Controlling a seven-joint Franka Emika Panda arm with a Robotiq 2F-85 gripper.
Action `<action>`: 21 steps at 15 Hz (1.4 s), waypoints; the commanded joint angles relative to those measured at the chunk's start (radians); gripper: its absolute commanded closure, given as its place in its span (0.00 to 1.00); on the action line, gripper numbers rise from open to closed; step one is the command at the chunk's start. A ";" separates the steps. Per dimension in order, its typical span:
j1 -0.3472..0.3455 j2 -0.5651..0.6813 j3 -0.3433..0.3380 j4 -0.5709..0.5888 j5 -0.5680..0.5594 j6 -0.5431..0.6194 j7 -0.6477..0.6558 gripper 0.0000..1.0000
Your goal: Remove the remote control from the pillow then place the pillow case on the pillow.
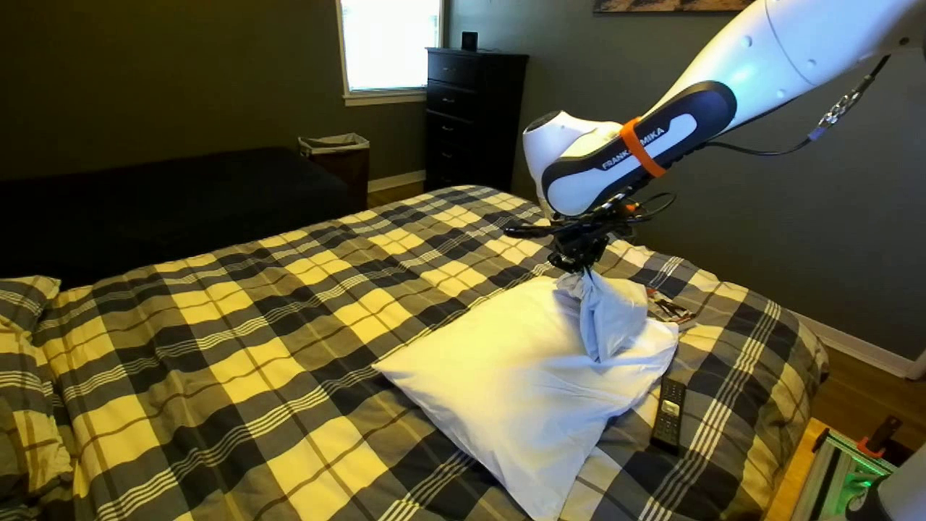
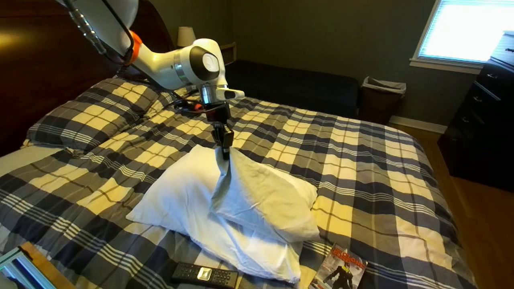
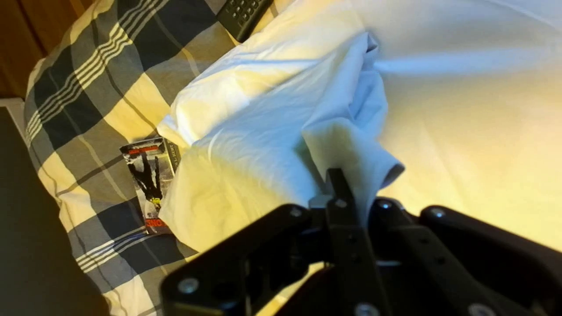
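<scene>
Nearest in an exterior view, the remote control lies flat on the plaid comforter at the bottom of the frame, left of centre, just beside the white pillow. In the lower right is a book with red lettering on its cover. The white pillow fills the middle. Over its right half you have the off-white pillow case hanging by a pinched edge; its lower part rests on the pillow. In the wrist view, your fingers are closed on that cloth. Farther off are a plaid bed pillow at upper left, a black dresser at the right edge, a lined bin at upper right, and a window in the top right corner.
</scene>
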 commanded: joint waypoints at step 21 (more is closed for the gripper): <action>-0.010 -0.167 0.124 -0.065 0.082 -0.040 -0.116 0.32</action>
